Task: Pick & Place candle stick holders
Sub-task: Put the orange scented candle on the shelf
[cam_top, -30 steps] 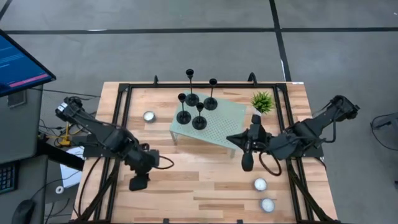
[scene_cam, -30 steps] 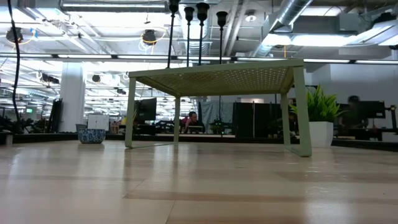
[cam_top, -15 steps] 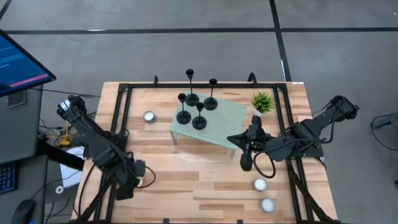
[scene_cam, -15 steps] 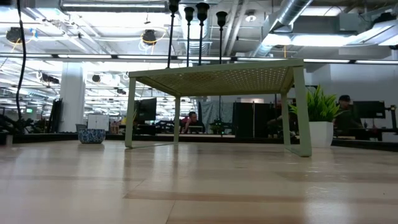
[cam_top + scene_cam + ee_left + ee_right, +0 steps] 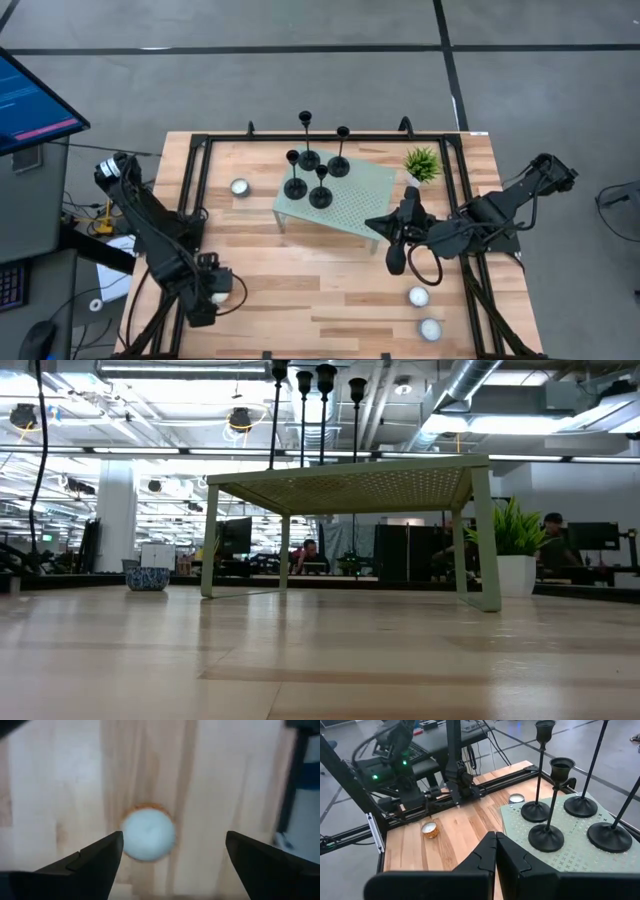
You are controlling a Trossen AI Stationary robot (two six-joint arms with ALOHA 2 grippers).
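Four black candle stick holders [image 5: 316,165] stand clustered on the far-left part of a small pale-green perforated stand [image 5: 352,203] at mid-table; disc bases on the stand top, stems upright, of differing heights. In the low view their stems [image 5: 325,410] rise above the stand's top edge.

Left gripper [image 5: 205,292] at the near-left of the wooden table [image 5: 300,290], pointing down. Wrist view: fingers [image 5: 90,865] spread wide, holding nothing, a white tealight candle [image 5: 148,834] on the wood between them, untouched.

Right gripper [image 5: 397,260] just beside the stand's near-right corner, high over the table. Wrist view: fingers [image 5: 480,857] pressed together, nothing between them.

Second tealight [image 5: 240,187] on the table left of the stand. Two more tealights [image 5: 424,312] near-right, apart from the right gripper. Small green potted plant [image 5: 422,163] at the stand's far-right corner.

Low view: people seated at desks in the room beyond.
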